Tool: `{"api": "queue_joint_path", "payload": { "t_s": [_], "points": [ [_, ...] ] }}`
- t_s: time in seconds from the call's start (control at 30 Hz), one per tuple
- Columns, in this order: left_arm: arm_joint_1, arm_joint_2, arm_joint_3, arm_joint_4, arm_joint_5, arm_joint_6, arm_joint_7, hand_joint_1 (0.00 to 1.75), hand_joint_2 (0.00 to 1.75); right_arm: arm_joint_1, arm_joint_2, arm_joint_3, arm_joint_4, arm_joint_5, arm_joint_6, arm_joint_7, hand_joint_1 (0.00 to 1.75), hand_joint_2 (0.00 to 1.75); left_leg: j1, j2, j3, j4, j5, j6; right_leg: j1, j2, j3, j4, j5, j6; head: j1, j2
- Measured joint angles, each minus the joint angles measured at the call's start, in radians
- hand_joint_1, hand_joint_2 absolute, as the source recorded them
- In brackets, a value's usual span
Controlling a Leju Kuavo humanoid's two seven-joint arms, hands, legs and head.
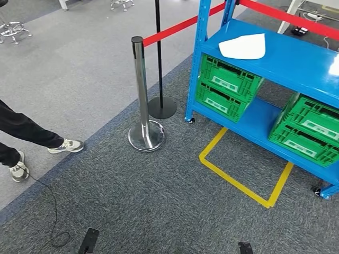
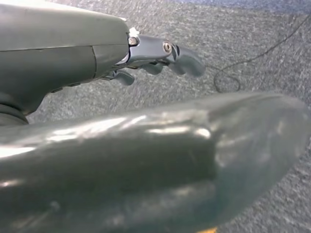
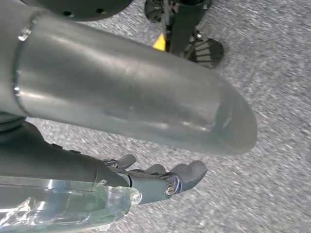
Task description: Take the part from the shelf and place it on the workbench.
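A flat white part (image 1: 241,46) lies on the upper board of the blue shelf (image 1: 287,61), far ahead on the right. Both my arms hang down over the grey carpet, well short of the shelf. In the left wrist view my left hand (image 2: 161,53) has its fingers stretched out with nothing in them. My right hand (image 3: 165,179) in the right wrist view also holds nothing, fingers extended above the carpet. Dark tips at the bottom of the head view could be my hands; I cannot tell.
Green crates (image 1: 225,87) (image 1: 308,129) fill the shelf's lower level. A chrome stanchion (image 1: 143,95) and a black one (image 1: 160,63) carry a red belt (image 1: 180,25) left of the shelf. A yellow taped square (image 1: 243,172) marks the floor. A person's legs (image 1: 24,135) and a cable (image 1: 52,211) are at left.
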Motion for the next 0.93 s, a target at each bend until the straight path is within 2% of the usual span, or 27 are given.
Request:
{"api": "queue_joint_path", "payload": {
  "t_s": [0.03, 0.07, 0.1, 0.13, 0.17, 0.2, 0.23, 0.27, 0.33, 0.37, 0.4, 0.47, 0.5, 0.57, 0.63, 0.67, 0.7, 0.73, 0.77, 0.8, 0.83, 0.9, 0.93],
  "points": [
    [-0.001, 0.0, 0.0, 0.0, 0.003, -0.002, 0.007, 0.0, 0.0, 0.002, 0.0, 0.0, 0.0, 0.001, 0.0, 0.0, 0.0, 0.0, 0.0, 0.01, 0.0, -0.002, 0.002, 0.008, 0.001, -0.02, -0.01, 0.015, -0.01, 0.004, 0.003, 0.0],
    [-0.001, 0.0, 0.0, 0.0, 0.005, -0.004, 0.015, 0.0, 0.0, 0.001, 0.0, 0.0, 0.0, 0.002, 0.001, 0.001, 0.0, 0.0, -0.001, 0.023, 0.001, -0.004, 0.003, 0.014, 0.003, -0.047, -0.029, 0.052, -0.032, 0.006, 0.005, 0.0],
    [0.0, 0.001, 0.001, 0.0, 0.006, -0.006, 0.025, 0.0, 0.0, -0.003, 0.0, 0.0, 0.0, 0.003, 0.002, 0.002, 0.0, 0.0, -0.003, 0.036, 0.001, -0.004, 0.003, 0.019, 0.005, -0.079, -0.056, 0.111, -0.064, 0.007, 0.008, 0.0],
    [0.001, 0.0, 0.001, 0.0, 0.004, -0.007, 0.035, 0.0, 0.0, -0.007, 0.001, 0.0, 0.0, 0.005, 0.002, 0.005, 0.0, 0.0, -0.007, 0.05, 0.001, -0.004, 0.002, 0.023, 0.006, -0.101, -0.089, 0.18, -0.098, 0.008, 0.01, 0.0],
    [0.002, 0.001, 0.001, 0.0, 0.001, -0.008, 0.043, 0.0, 0.0, -0.011, 0.001, 0.001, 0.0, 0.006, 0.003, 0.009, 0.0, 0.0, -0.009, 0.064, 0.001, -0.004, 0.001, 0.024, 0.006, -0.112, -0.118, 0.242, -0.123, 0.009, 0.01, 0.0],
    [0.003, 0.001, 0.0, 0.0, -0.003, -0.008, 0.05, 0.0, 0.0, -0.012, 0.001, 0.001, 0.0, 0.007, 0.003, 0.012, 0.0, 0.0, -0.012, 0.077, 0.002, -0.004, 0.0, 0.025, 0.006, -0.116, -0.133, 0.278, -0.132, 0.009, 0.009, 0.0],
    [0.003, 0.002, 0.0, 0.0, -0.008, -0.008, 0.055, 0.0, 0.0, -0.011, 0.002, 0.001, 0.0, 0.008, 0.004, 0.015, 0.0, 0.0, -0.013, 0.088, 0.003, -0.004, -0.001, 0.026, 0.006, -0.119, -0.128, 0.276, -0.122, 0.008, 0.01, 0.0],
    [0.002, 0.002, -0.001, 0.0, -0.013, -0.008, 0.059, 0.0, 0.0, -0.01, 0.002, 0.001, 0.0, 0.009, 0.004, 0.017, 0.0, 0.0, -0.013, 0.098, 0.005, -0.004, -0.002, 0.025, 0.007, -0.123, -0.103, 0.235, -0.096, 0.007, 0.01, 0.0],
    [0.002, 0.001, -0.002, 0.0, -0.018, -0.008, 0.064, 0.0, 0.0, -0.011, 0.002, 0.001, 0.0, 0.009, 0.006, 0.019, 0.0, 0.0, -0.016, 0.117, 0.011, -0.002, -0.008, 0.02, 0.011, -0.157, -0.026, 0.099, -0.041, 0.002, 0.01, 0.0],
    [0.003, 0.001, -0.002, 0.0, -0.02, -0.007, 0.066, 0.0, 0.0, -0.013, 0.002, 0.001, 0.0, 0.009, 0.006, 0.019, 0.0, 0.0, -0.018, 0.125, 0.014, -0.001, -0.011, 0.015, 0.014, -0.173, 0.004, 0.048, -0.026, -0.002, 0.009, 0.0],
    [0.003, 0.001, -0.002, 0.0, -0.022, -0.007, 0.068, 0.0, 0.0, -0.015, 0.003, 0.001, 0.0, 0.009, 0.008, 0.019, 0.0, 0.0, -0.021, 0.133, 0.016, 0.0, -0.013, 0.011, 0.017, -0.183, 0.02, 0.02, -0.021, -0.006, 0.008, 0.0],
    [0.002, 0.002, -0.002, 0.0, -0.025, -0.006, 0.07, 0.0, 0.0, -0.013, 0.005, 0.001, 0.0, 0.01, 0.009, 0.02, 0.0, 0.0, -0.022, 0.149, 0.018, -0.001, -0.015, 0.002, 0.02, -0.17, 0.021, 0.013, -0.021, -0.015, 0.007, 0.0],
    [0.001, 0.002, -0.003, 0.0, -0.026, -0.005, 0.07, 0.0, 0.0, -0.01, 0.005, 0.001, 0.0, 0.01, 0.01, 0.021, 0.0, 0.0, -0.02, 0.148, 0.019, 0.0, -0.017, -0.004, 0.02, -0.16, 0.02, 0.011, -0.019, -0.021, 0.008, 0.0],
    [0.0, 0.001, -0.004, 0.0, -0.029, -0.004, 0.07, 0.0, 0.0, -0.009, 0.006, 0.001, 0.0, 0.012, 0.012, 0.023, 0.0, 0.0, -0.016, 0.119, 0.005, 0.037, -0.046, -0.015, 0.015, -0.141, 0.02, 0.005, -0.015, -0.033, 0.006, 0.0],
    [0.002, 0.002, -0.005, 0.0, -0.031, -0.003, 0.071, 0.0, 0.0, -0.014, 0.007, 0.0, 0.0, 0.013, 0.015, 0.024, 0.0, 0.0, -0.014, 0.078, -0.05, 0.151, -0.105, -0.021, 0.012, -0.121, 0.02, 0.004, -0.012, -0.041, 0.003, 0.0],
    [0.003, 0.002, -0.006, 0.0, -0.032, -0.003, 0.072, 0.0, 0.0, -0.015, 0.007, 0.001, 0.0, 0.014, 0.017, 0.024, 0.0, 0.0, -0.013, 0.07, -0.082, 0.215, -0.13, -0.023, 0.011, -0.11, 0.019, 0.004, -0.012, -0.043, 0.003, 0.0],
    [0.004, 0.002, -0.007, 0.0, -0.032, -0.003, 0.072, 0.0, 0.0, -0.015, 0.007, 0.001, 0.0, 0.014, 0.019, 0.025, 0.0, 0.0, -0.013, 0.066, -0.107, 0.259, -0.14, -0.023, 0.011, -0.097, 0.02, 0.004, -0.012, -0.044, 0.003, 0.0],
    [0.005, 0.002, -0.009, 0.0, -0.033, -0.003, 0.073, 0.0, 0.0, -0.014, 0.007, 0.001, 0.0, 0.015, 0.02, 0.026, 0.0, 0.0, -0.012, 0.064, -0.117, 0.269, -0.13, -0.024, 0.01, -0.085, 0.02, 0.004, -0.012, -0.044, 0.003, 0.0],
    [0.005, 0.002, -0.01, 0.0, -0.033, -0.003, 0.074, 0.0, 0.0, -0.013, 0.007, 0.001, 0.0, 0.015, 0.021, 0.028, 0.0, 0.0, -0.011, 0.061, -0.108, 0.242, -0.102, -0.023, 0.009, -0.073, 0.02, 0.004, -0.011, -0.042, 0.003, 0.0],
    [0.004, 0.002, -0.012, 0.0, -0.033, -0.003, 0.075, 0.0, 0.0, -0.013, 0.007, 0.0, 0.0, 0.016, 0.022, 0.029, 0.0, 0.0, -0.009, 0.054, -0.083, 0.187, -0.064, -0.024, 0.007, -0.06, 0.02, 0.005, -0.01, -0.039, 0.003, 0.0],
    [0.004, 0.002, -0.013, 0.0, -0.033, -0.003, 0.076, 0.0, 0.0, -0.014, 0.007, 0.0, 0.0, 0.016, 0.023, 0.03, 0.0, 0.0, -0.005, 0.033, -0.054, 0.121, -0.031, -0.025, 0.006, -0.047, 0.019, 0.006, -0.009, -0.035, 0.002, 0.0],
    [0.003, 0.002, -0.016, 0.0, -0.034, -0.004, 0.077, 0.0, 0.0, -0.017, 0.007, 0.0, 0.0, 0.019, 0.024, 0.032, 0.0, 0.0, 0.002, -0.004, -0.011, 0.024, -0.002, -0.023, 0.006, -0.024, 0.012, 0.009, -0.007, -0.022, 0.002, 0.0],
    [0.002, 0.002, -0.017, 0.0, -0.035, -0.004, 0.078, 0.0, 0.0, -0.018, 0.007, 0.0, 0.0, 0.02, 0.025, 0.033, 0.0, 0.0, 0.004, -0.016, -0.005, 0.007, -0.002, -0.023, 0.007, -0.019, 0.009, 0.01, -0.007, -0.018, 0.002, 0.0]
  ]
}}
